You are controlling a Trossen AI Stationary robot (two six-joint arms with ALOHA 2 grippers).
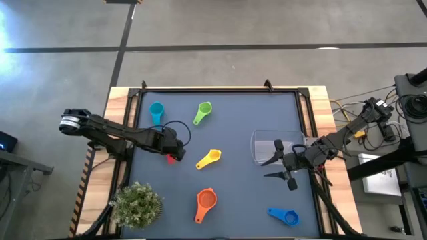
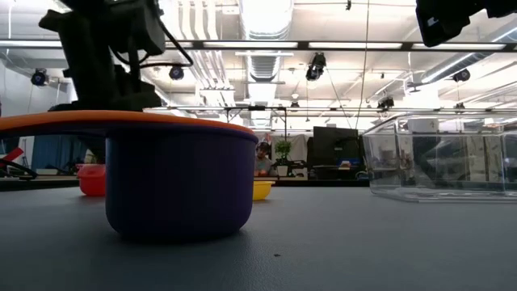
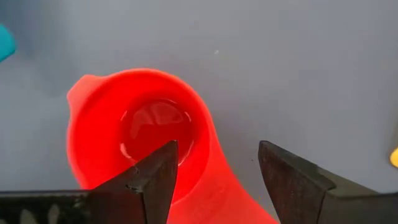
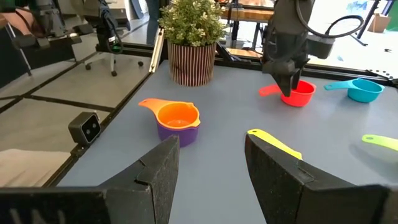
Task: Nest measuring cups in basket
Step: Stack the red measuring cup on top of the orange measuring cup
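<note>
My left gripper (image 1: 172, 151) is open and points down over the red cup (image 3: 149, 134), which sits upright on the mat. One finger (image 3: 155, 177) is above the bowl's rim. The other finger (image 3: 292, 183) is beyond the handle root (image 3: 227, 196). My right gripper (image 1: 272, 167) is open and hovers beside the clear basket (image 1: 265, 145), holding nothing. The teal cup (image 1: 157, 111), green cup (image 1: 203, 113), yellow cup (image 1: 209, 159) and blue cup (image 1: 285, 215) lie apart on the mat. The orange cup (image 4: 178, 116) sits nested in the purple cup (image 4: 177, 134). My left gripper comes at the red cup from above, its fingers either side of where the handle (image 4: 268, 91) joins the bowl. I cannot tell whether either finger touches the cup, which rests flat on the mat.
A potted plant (image 1: 137, 205) stands at the near left corner, close to the orange cup (image 1: 205, 202). The mat's raised frame (image 1: 220, 90) borders the work area. Open mat lies between the yellow cup and the basket.
</note>
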